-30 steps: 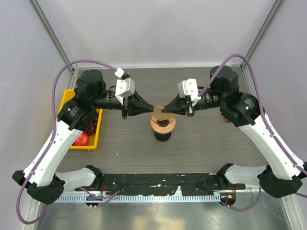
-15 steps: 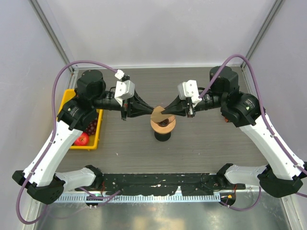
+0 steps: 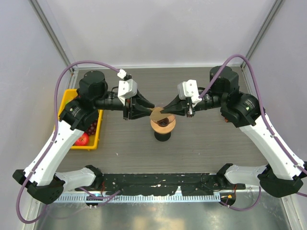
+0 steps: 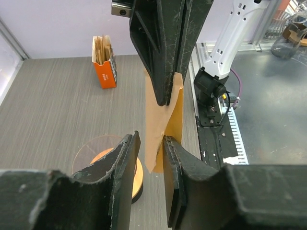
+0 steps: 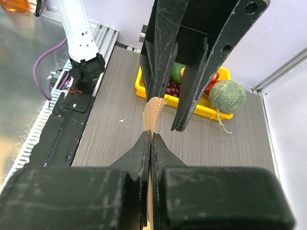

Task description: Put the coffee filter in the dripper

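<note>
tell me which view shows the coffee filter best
Left wrist: the coffee filter shows its broad tan face, held by the right gripper. Top external shows a small tan patch above the dripper; right wrist shows just its thin edge.

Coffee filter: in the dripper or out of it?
Out. The coffee filter is held flat in the air, pinched by the right gripper, not seated in the dripper.

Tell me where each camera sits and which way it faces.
Top external: above and behind the robot, looking down; left gripper and right gripper show, meeting above the dripper.
Left wrist: on the left gripper, facing the right gripper; own fingers frame the coffee filter.
Right wrist: faces left toward the yellow bin; own fingers pinch the coffee filter.
Both wrist views share the coffee filter.
</note>
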